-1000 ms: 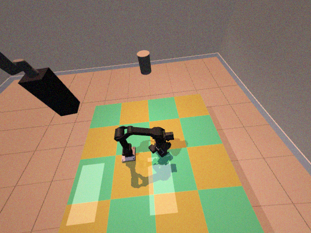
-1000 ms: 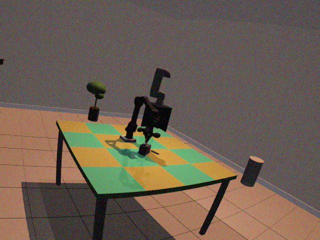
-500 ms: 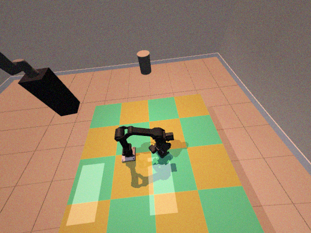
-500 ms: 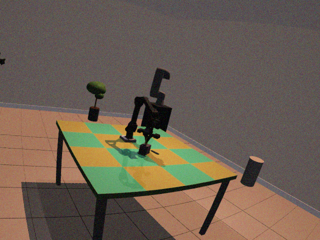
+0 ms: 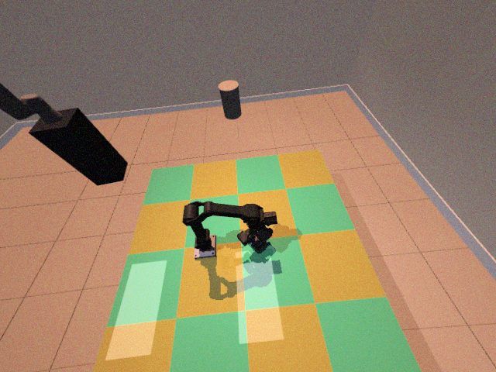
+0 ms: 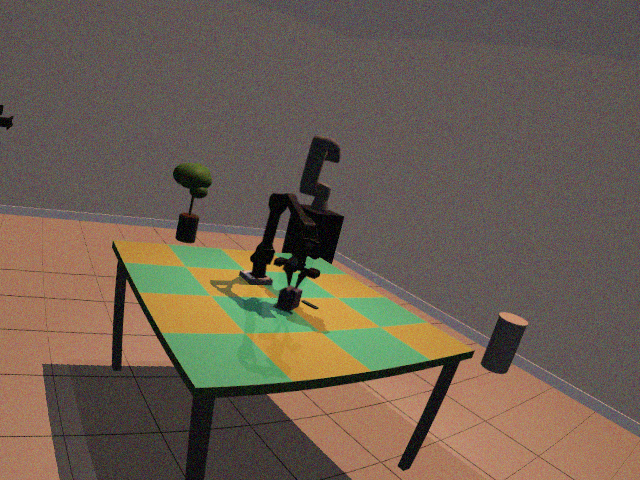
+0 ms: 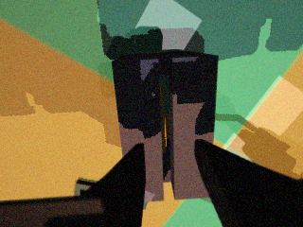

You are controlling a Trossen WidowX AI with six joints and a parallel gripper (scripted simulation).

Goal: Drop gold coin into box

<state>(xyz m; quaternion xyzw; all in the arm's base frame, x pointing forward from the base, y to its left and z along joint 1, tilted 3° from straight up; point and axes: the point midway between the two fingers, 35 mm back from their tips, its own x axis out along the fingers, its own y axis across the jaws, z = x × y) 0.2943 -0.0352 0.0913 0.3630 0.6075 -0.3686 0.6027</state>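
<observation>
The hand (image 7: 167,156) hangs just above the box (image 7: 166,118), fingers parted and gripping nothing; the coin (image 7: 165,132) shows as a thin gold sliver down in the slot (image 7: 165,95) ahead of the fingertips. Best to lift straight up, touching neither lid nor coin

The top view is looking steeply down from high above onto the table (image 5: 340,276). The exterior view is standing far off, facing one table corner (legs visible). The wrist view is looking close past the jaws. All three are sharing the checkered tabletop.
</observation>
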